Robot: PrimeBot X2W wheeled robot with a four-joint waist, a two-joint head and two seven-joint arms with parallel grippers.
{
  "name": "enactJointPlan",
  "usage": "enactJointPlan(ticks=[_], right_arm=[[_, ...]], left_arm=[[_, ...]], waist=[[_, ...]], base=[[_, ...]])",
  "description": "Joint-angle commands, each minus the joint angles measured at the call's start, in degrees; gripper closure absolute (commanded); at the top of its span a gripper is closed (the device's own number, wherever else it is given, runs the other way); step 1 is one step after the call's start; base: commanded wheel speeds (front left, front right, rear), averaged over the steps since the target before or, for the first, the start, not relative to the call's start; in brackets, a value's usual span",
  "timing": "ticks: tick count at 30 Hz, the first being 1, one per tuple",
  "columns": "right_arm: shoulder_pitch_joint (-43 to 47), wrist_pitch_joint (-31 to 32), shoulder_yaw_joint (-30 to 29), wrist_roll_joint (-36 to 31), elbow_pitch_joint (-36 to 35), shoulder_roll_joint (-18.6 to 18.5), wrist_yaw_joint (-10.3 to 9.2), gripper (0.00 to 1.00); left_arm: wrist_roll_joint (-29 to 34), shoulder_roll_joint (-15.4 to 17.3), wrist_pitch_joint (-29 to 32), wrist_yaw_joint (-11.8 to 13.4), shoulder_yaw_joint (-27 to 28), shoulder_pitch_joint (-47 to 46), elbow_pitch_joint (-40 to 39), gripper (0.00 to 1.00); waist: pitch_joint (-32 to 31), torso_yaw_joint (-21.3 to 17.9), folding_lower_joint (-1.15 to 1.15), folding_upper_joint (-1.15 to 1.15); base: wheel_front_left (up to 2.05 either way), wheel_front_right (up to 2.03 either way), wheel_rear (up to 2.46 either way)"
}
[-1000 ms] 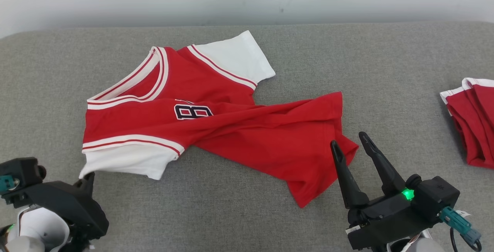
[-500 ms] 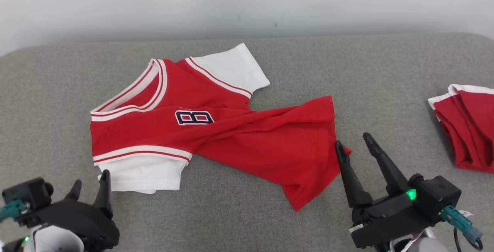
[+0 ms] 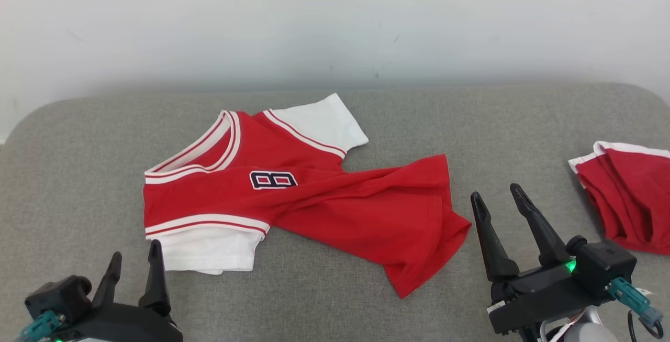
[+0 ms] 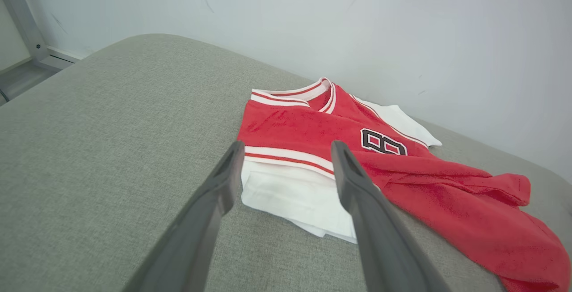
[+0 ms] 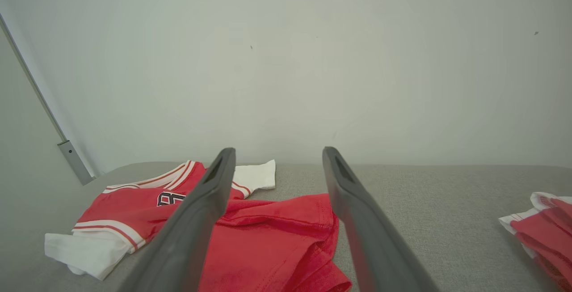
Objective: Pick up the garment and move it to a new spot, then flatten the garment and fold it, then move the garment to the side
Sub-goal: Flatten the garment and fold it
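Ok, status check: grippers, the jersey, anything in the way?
Left gripper and right gripper open, empty. Jersey rumpled on grey cushion, lower body twisted, not flat. Second red garment far right, apart.

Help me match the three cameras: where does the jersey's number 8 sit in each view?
Head view: number 8 left of centre, on the red jersey's chest.
Left wrist view: the 8 right of centre, mid-height.
Right wrist view: the 8 lower left, partly behind a dark finger.
Shared landmark: the white sleeve, down-left of the 8 throughout.
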Motion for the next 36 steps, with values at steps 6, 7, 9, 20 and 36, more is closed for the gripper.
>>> enactJointPlan(ticks=[6,7,9,20,36], right_arm=[[1.3,-1.4,-1.6,0.1,0.9,-0.1,-0.11,0.0],[1.4,-1.5,-2.2,0.3,1.0,-0.1,-0.11,0.0],[1.7,-1.7,-2.8,0.6,1.4,-0.1,-0.11,0.0],[1.8,-1.8,-5.7,1.1,3.0,-0.1,-0.11,0.0],[4.6,-4.2,-9.6,-0.4,10.5,-0.1,-0.11,0.0]], left_arm=[[6.0,-2.1,-1.8,-3.0,1.1,0.8,-1.0,0.0],[6.9,-2.5,-2.0,-3.7,1.3,0.9,-1.2,0.0],[9.6,-4.1,-2.0,-5.1,3.3,1.0,-2.3,0.0],[22.1,-18.6,-2.0,-18.3,21.3,8.7,-5.6,0.0],[36.6,-21.5,-2.0,-34.5,27.1,12.3,3.1,0.0]], waist=[[-2.9,0.1,0.01,0.0],[-3.0,0.1,0.01,0.0],[-3.3,0.0,0.01,0.0],[-3.9,-0.4,0.01,0.0],[-3.3,-0.3,0.01,0.0]], base=[[0.0,0.0,0.0],[0.0,0.0,0.0],[0.0,0.0,0.0],[0.0,0.0,0.0],[0.0,0.0,0.0]])
